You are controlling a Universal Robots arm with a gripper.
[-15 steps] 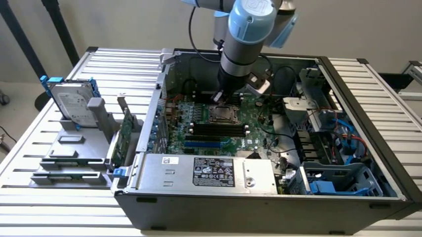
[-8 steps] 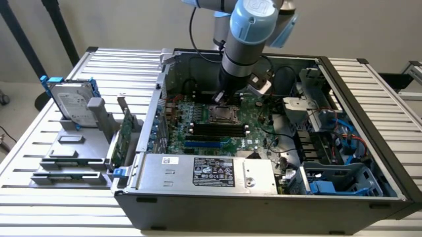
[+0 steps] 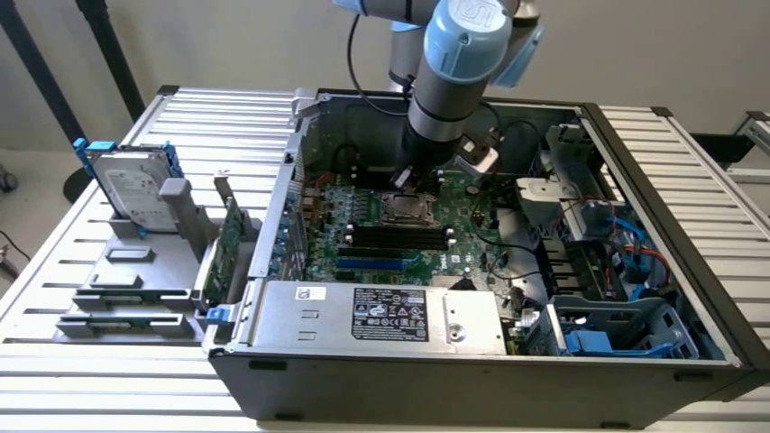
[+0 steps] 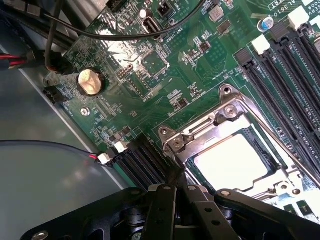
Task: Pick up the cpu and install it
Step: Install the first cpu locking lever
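Hovering at the socket (image 4: 235, 145) edge — the tool (image 4: 175, 186), fingers pressed together, holds nothing — cpu (image 4: 232, 162) already seated.

My black gripper (image 4: 172, 200) is hovering over a green board (image 4: 150, 75) streaked with black slots (image 4: 287, 85). The cpu (image 4: 232, 162) is gleaming pale silver inside its grey steel frame (image 4: 200, 131); a gold-toned coin cell (image 4: 90, 81) is glinting at ten o'clock.

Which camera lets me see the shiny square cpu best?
The wrist view. There the cpu sits up close in the socket, its bright silver top framed by the metal bracket. In the exterior view the cpu is just a tiny pale patch on the green board, right under the arm.
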